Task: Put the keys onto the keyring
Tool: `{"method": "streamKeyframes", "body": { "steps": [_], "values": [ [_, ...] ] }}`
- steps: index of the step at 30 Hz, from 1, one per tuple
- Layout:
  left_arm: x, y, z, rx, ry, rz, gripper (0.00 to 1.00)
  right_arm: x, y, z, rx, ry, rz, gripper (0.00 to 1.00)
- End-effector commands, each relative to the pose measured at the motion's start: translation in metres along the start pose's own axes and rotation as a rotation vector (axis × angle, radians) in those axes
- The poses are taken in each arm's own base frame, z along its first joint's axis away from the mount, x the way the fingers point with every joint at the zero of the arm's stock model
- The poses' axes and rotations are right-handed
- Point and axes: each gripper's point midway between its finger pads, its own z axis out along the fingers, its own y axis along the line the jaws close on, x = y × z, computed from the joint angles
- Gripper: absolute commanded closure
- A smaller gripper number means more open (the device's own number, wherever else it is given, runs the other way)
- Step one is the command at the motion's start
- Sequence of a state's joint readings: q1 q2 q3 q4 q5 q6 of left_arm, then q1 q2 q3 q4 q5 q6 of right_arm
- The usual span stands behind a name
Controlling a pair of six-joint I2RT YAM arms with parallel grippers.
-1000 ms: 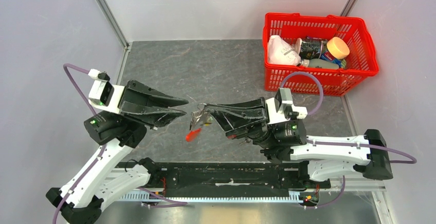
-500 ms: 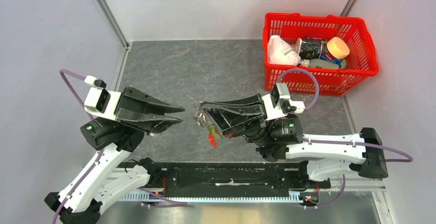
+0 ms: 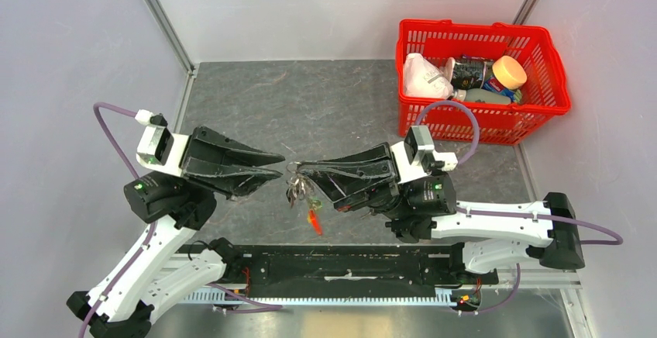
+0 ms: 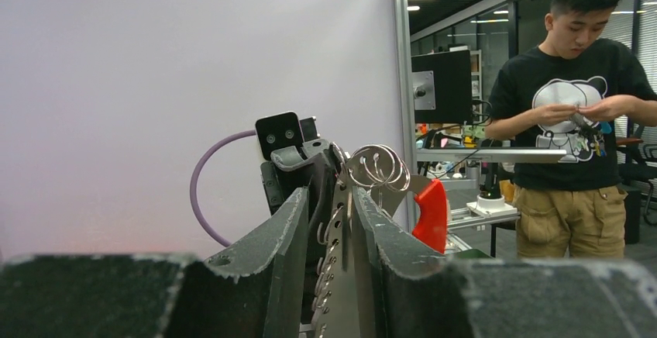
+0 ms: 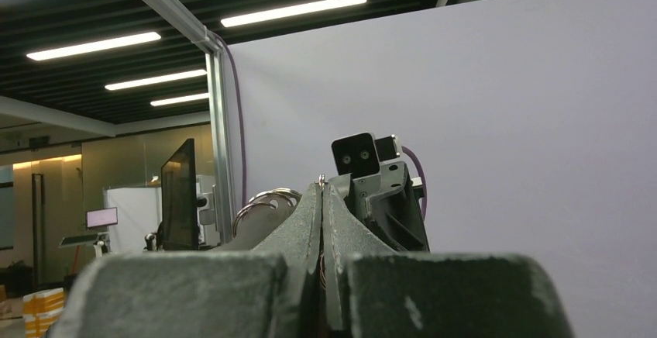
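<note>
Left fingers (image 3: 268, 157) were beside the keyring (image 3: 294, 169), part-spread, hold unclear; right fingers (image 3: 304, 170) pinched the ring, keys (image 3: 297, 192) dangling below it. Threading looked near.

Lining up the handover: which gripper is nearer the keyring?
Right. The right gripper is shut on the keyring, which hangs from its tips; the left gripper faces it close alongside, jaws apart, contact unclear.

The keyring (image 3: 294, 172) hangs between left hand (image 3: 280, 163) and right hand (image 3: 299, 168) (2 tips close), basket (image 3: 484, 125) far behind right.
</note>
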State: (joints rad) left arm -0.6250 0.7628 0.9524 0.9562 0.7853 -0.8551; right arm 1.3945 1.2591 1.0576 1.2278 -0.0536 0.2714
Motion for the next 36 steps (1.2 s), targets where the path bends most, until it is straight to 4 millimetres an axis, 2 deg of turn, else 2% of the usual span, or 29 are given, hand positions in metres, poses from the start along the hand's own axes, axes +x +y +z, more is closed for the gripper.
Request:
{"method": "streamKeyframes", "body": {
  "steps": [1,16,30,36],
  "values": [
    [-0.01,0.001,0.003,-0.011,-0.028,0.054,0.67,-0.021,0.005,0.013,-0.022,-0.054,0.009,1.0],
    [-0.013,-0.003,0.004,0.001,-0.029,0.054,0.67,-0.013,-0.003,0.012,0.004,-0.033,-0.012,1.0],
    [-0.005,0.005,0.005,-0.009,-0.007,0.025,0.67,-0.012,-0.004,0.011,0.002,-0.035,-0.034,1.0],
    [-0.004,0.008,0.006,-0.014,0.002,0.015,0.73,-0.01,-0.005,0.012,-0.002,-0.032,-0.039,1.0]
  ]
}}
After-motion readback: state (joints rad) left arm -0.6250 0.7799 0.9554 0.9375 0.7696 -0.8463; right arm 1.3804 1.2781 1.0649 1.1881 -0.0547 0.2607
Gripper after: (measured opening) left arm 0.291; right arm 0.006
